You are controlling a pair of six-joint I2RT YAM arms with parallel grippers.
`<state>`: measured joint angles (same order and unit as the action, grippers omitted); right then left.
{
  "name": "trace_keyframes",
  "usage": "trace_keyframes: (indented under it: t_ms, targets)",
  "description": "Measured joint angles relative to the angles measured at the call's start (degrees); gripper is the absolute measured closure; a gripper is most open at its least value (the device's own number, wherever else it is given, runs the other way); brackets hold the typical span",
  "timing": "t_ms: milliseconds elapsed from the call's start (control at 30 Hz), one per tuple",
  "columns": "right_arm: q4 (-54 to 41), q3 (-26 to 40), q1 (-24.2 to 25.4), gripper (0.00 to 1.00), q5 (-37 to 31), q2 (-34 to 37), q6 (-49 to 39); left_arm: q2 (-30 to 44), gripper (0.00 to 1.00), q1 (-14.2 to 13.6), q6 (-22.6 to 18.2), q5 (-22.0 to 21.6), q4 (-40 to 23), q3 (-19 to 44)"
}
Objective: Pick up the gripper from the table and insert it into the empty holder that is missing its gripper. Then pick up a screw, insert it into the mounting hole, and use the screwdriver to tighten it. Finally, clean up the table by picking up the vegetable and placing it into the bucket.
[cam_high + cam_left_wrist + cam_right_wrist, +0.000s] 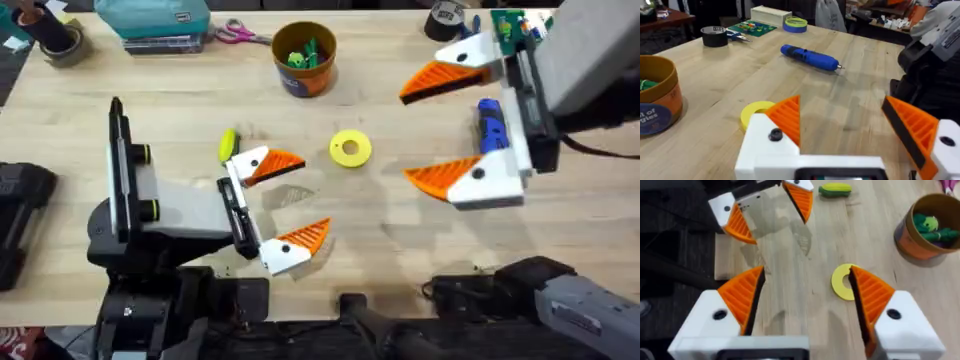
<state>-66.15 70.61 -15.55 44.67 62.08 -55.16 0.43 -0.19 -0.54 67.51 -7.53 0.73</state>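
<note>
My left gripper (288, 203) stands open near the table's front, with orange tips on both white mounts. A small yellow-green vegetable (229, 145) (836, 189) lies just behind its far finger. My right gripper (428, 130) (805, 297) hovers open at the right, also with both orange tips in place. The blue screwdriver (489, 125) (810, 57) lies on the table under it. The orange-brown bucket (305, 58) (927, 227) stands at the back middle with green pieces inside. No loose gripper or empty holder is in view, and each white mount has a screw in it.
A flat yellow ring (350, 149) (842, 281) lies mid-table between the two grippers. Along the back edge sit a teal box (155, 20), scissors (235, 33), a black tape roll (445, 20) and a green circuit board (747, 27).
</note>
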Motion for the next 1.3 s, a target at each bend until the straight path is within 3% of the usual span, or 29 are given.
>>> trace_keyframes:
  t_ms: [267,633,1133,1167,1300]
  targets:
    - [-0.1,-0.3,0.9,0.004,3.1,3.0,-9.5,0.0,0.014,0.0,0.0,0.0,0.0,0.0]
    - [-0.1,-0.3,0.9,0.004,-0.2,7.4,-10.8,0.0,0.014,0.0,0.0,0.0,0.0,0.0]
    - [-0.1,-0.4,0.9,0.004,-0.5,7.9,-10.9,0.0,0.014,0.0,0.0,0.0,0.0,0.0]
    - [-0.1,-0.4,0.9,0.004,-0.5,7.9,-10.9,0.0,0.084,0.0,0.1,0.0,0.0,0.0]
    - [-0.1,-0.4,0.9,0.004,-0.5,7.9,-10.9,0.0,0.715,0.0,0.0,0.0,0.0,0.0]
